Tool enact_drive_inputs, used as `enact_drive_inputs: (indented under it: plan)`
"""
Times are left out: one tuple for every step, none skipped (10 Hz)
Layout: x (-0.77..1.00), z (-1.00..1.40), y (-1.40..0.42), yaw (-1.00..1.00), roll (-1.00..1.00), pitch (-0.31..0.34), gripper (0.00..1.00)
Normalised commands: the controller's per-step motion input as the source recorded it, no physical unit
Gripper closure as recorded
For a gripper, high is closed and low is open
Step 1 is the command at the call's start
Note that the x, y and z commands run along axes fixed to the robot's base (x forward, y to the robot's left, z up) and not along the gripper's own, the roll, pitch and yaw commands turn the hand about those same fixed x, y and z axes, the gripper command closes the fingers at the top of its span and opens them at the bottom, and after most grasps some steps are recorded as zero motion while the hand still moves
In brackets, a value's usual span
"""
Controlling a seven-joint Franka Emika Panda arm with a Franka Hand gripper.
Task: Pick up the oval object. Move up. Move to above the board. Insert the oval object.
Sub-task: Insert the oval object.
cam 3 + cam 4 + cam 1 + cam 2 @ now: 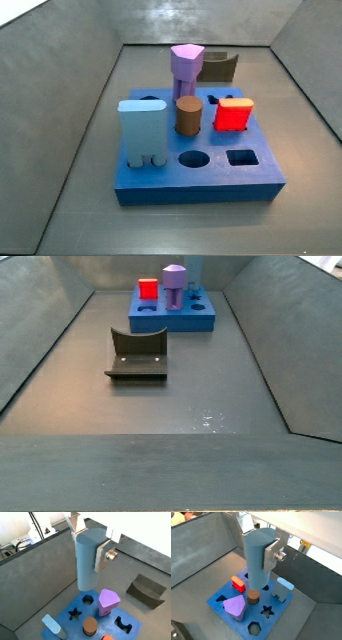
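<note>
Pincer clenched on the oval object, gripped near its top between the silver fingers and hanging upright over the board in both wrist views. Not touching anything at the lower end, as far as can be told. No sign of pincer or peg in either side view, so no honest read on height above the board from there.

Worries from here, just guessing off these shots:

- Crowded down there. Purple piece just beside the peg's lower end, brown cylinder right under it in a wrist view, red block and light-blue block close by too. Coming down slightly off-line probably means clipping a neighbour, or landing on the board face instead of in a hole.
- Can't tell for sure which open hole fits, with part of the board hidden behind the peg. Wrong hole, or right hole with the oval turned the wrong way, means a jam at the rim.
- Long peg held high up: any nudge at the bottom could tilt it in the pads and wedge it partway in.
- Letting go early likely means toppling onto the other pieces.

Fixture well apart from the board, so no trouble there.
</note>
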Motion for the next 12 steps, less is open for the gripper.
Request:
enact_drive_inputs:
  plan:
    - [0.01,0.00,-0.23,-0.07,0.05,0.000,1.00]
    - [0.09,0.00,-0.39,-0.75,0.05,-0.051,1.00]
    - [0.06,0.00,-0.35,-0.81,0.02,-0.003,1.00]
    - [0.08,0.00,-0.36,-0.80,0.03,-0.011,1.00]
    - [0.10,0.00,-0.37,-0.78,0.04,-0.016,1.00]
    - [0.19,-0.01,-0.38,-0.71,0.06,-0.016,1.00]
    - [0.31,-0.12,-0.37,-0.61,0.11,-0.020,1.00]
    - [0.30,-0.19,-0.35,-0.60,0.15,-0.004,1.00]
    - [0.22,-0.21,-0.33,-0.67,0.15,-0.004,1.00]
    - [0.25,-0.15,-0.35,-0.66,0.12,-0.021,1.00]
    - [0.35,-0.11,-0.37,-0.59,0.10,-0.027,1.00]
    - [0.39,-0.09,-0.37,-0.56,0.08,-0.026,1.00]
